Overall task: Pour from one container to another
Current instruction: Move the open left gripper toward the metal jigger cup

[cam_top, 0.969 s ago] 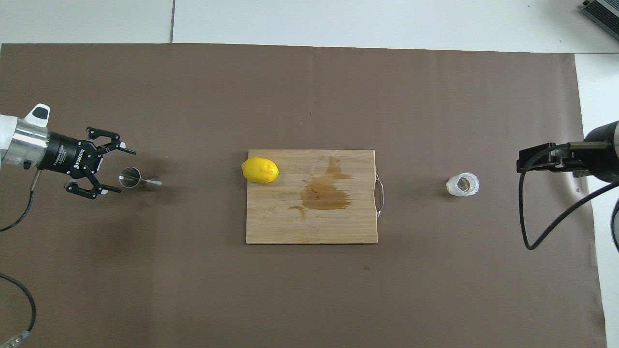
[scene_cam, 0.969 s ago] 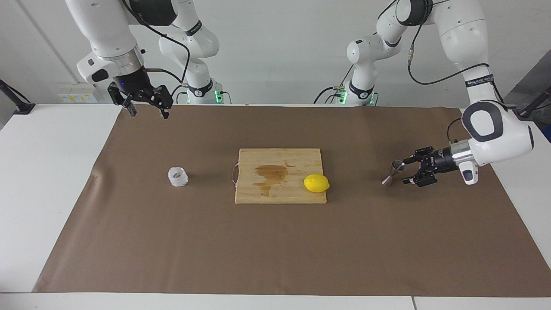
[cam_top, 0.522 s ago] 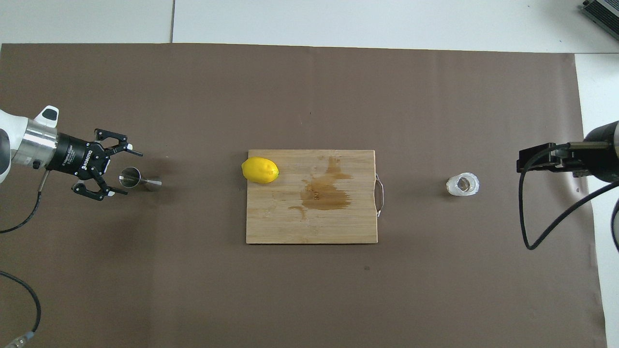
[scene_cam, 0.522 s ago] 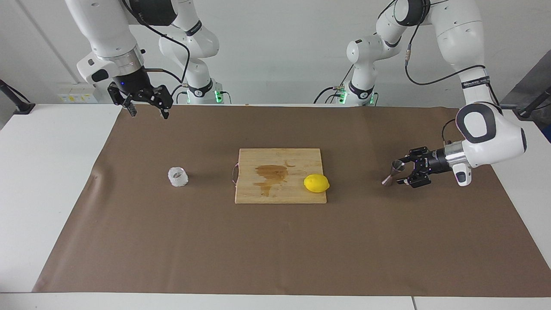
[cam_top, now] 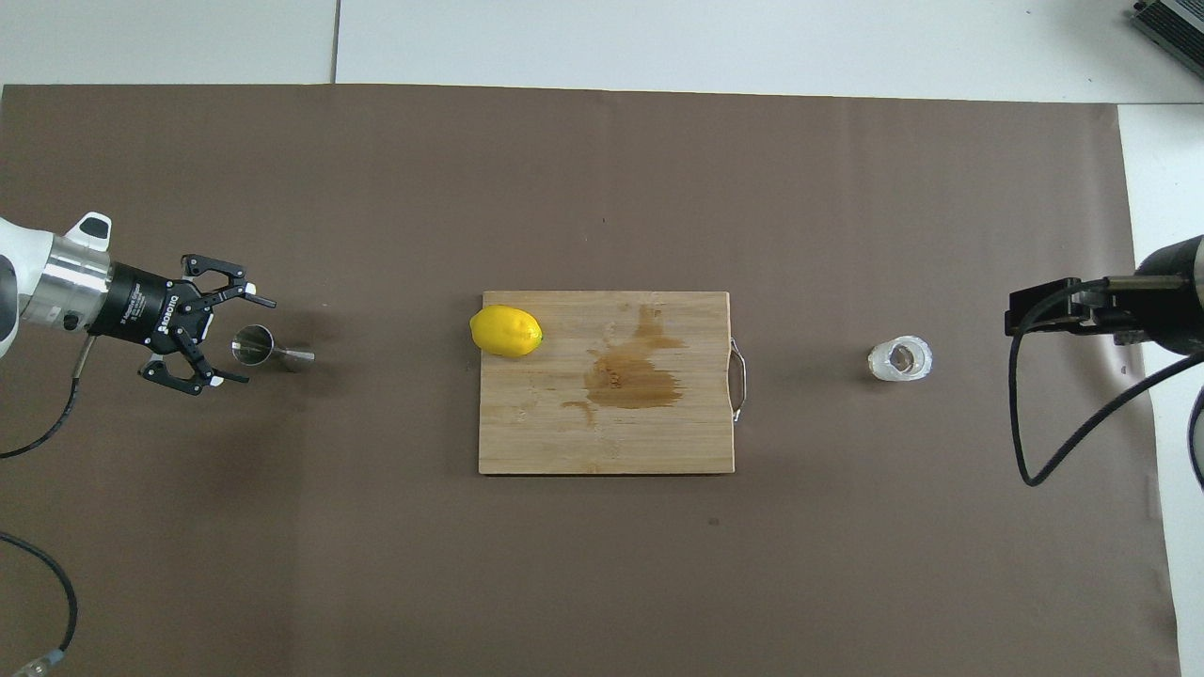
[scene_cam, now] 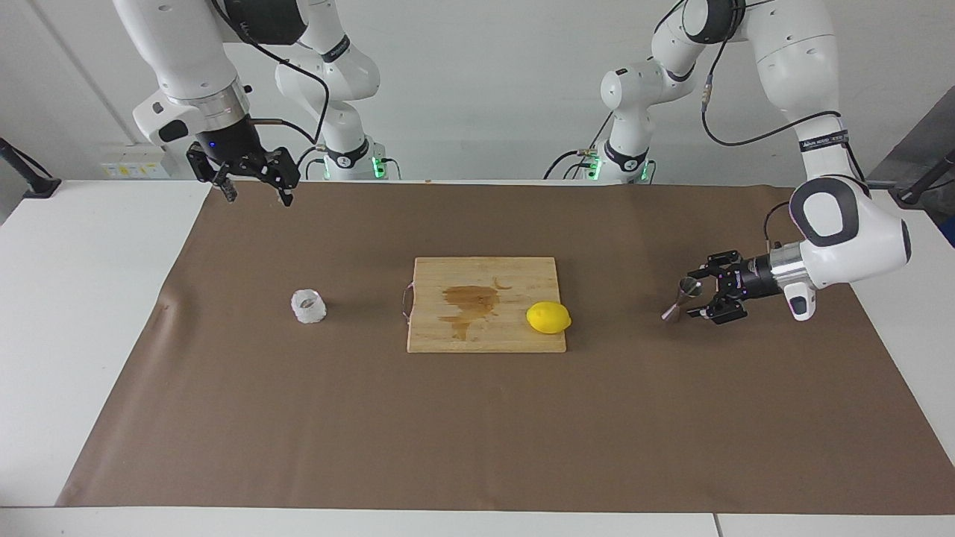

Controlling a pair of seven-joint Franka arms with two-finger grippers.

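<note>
Table (scene_cam: pixel 112 358), cutting board (scene_cam: pixel 485 335) centred. I had the left gripper (scene_cam: pixel 701 294) open beside the jigger (scene_cam: pixel 680 297) at the board's three o'clock facing; right gripper (scene_cam: pixel 257 186) open, waiting. Tumbler (scene_cam: pixel 308 306) at nine. Nothing grasped, pouring undone.

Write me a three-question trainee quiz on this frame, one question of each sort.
1. True or false: the lemon lies on the cutting board.
2. Which gripper is beside the steel jigger? A left gripper B right gripper
3. Fill in: the textured glass tumbler stands toward the ___ arm's end of the table.

Key: 1 true. 2 A, open, not yet closed on it. 3 right.
</note>
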